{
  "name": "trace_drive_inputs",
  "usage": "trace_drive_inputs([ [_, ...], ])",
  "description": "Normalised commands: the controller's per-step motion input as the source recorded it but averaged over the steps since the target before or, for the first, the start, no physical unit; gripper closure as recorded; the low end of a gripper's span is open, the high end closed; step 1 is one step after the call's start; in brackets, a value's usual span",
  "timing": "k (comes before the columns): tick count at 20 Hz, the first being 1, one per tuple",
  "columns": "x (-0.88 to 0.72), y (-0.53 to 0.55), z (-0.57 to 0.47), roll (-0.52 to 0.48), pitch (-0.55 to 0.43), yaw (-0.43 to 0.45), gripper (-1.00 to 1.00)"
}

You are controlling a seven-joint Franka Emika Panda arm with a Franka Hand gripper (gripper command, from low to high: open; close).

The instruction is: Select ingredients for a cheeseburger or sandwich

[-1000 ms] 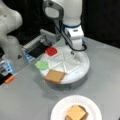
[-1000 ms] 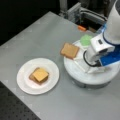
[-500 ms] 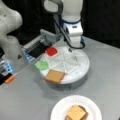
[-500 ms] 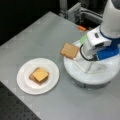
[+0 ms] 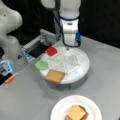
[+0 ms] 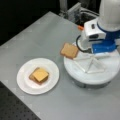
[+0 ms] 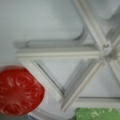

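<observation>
Since the gripper [image 5: 67, 49] has only shifted slightly above the tray [image 5: 85, 62], near the red disc [image 5: 51, 51], we cannot tell its opening; cheese [image 6: 40, 74] already tops plated toast [image 6: 31, 77].

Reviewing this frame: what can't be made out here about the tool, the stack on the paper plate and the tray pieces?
- Tool: its tips are not visible in any view; in both front views the arm's body hides it.
- Stack: cheese covers whatever lies beneath; the bottom edge cuts it off.
- Lettuce: cut off by the wrist view's bottom edge.
- Red disc: cut off by the left edge.
</observation>
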Motion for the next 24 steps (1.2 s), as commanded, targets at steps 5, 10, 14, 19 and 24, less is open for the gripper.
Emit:
trace_drive_inputs([
  [5, -0.01, -0.07, 0.22, 0.278, -0.027, -0.56, -1.0],
  [10, -0.07, -0.11, 0.13, 0.281, 0.029, -0.379, -1.0],
  [14, -0.11, -0.1, 0.08, 0.298, 0.001, -0.343, -1.0],
  [19, -0.14, -0.1, 0.05, 0.211, -0.052, -0.366, -1.0],
  [24, -0.16, -0.11, 0.02, 0.213, -0.013, -0.316, -1.0],
])
